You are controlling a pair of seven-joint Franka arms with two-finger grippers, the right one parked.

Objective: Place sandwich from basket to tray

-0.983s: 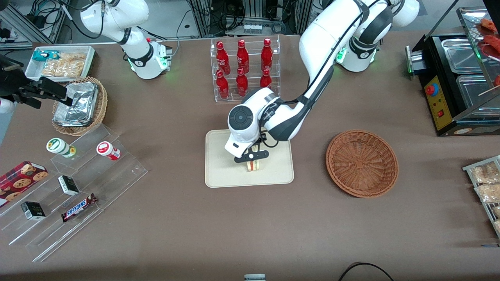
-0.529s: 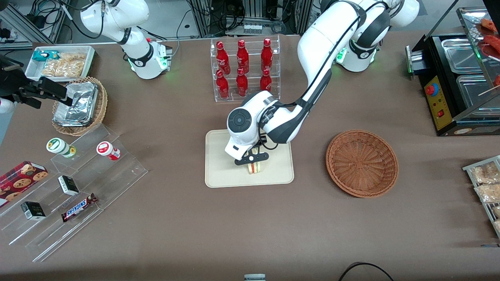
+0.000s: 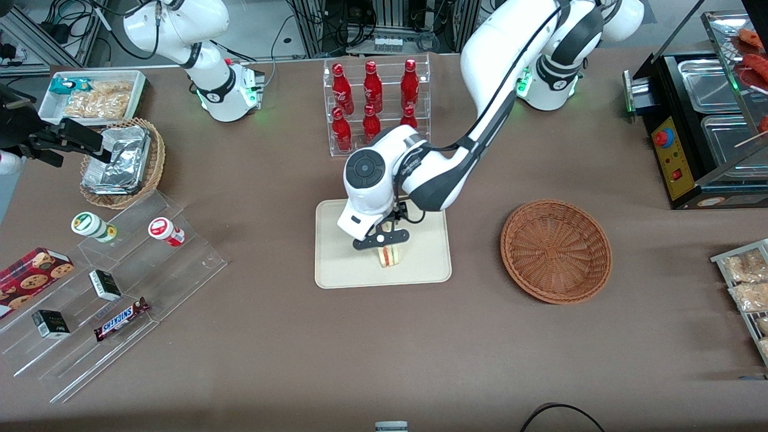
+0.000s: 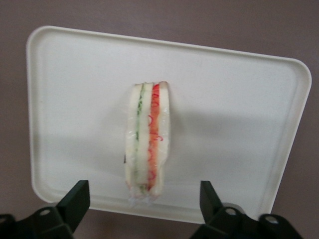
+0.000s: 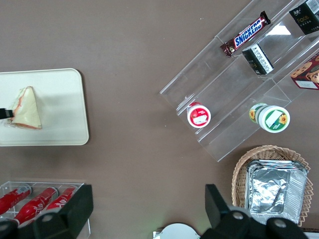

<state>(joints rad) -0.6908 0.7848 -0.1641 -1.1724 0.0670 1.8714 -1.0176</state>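
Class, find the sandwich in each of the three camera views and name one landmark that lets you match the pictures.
Front view: the sandwich stands on the tray, just under the pincer.
Left wrist view: sandwich mid-tray, filling edge up, between the open fingers.
Right wrist view: sandwich on the tray.
Shared landmark: the cream tray.

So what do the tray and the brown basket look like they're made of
The tray looks like smooth matte cream plastic, judging by its moulded rounded rim. The basket appears to be woven reddish-brown wicker with radiating strands. The open pincer hovers above the sandwich on the tray.
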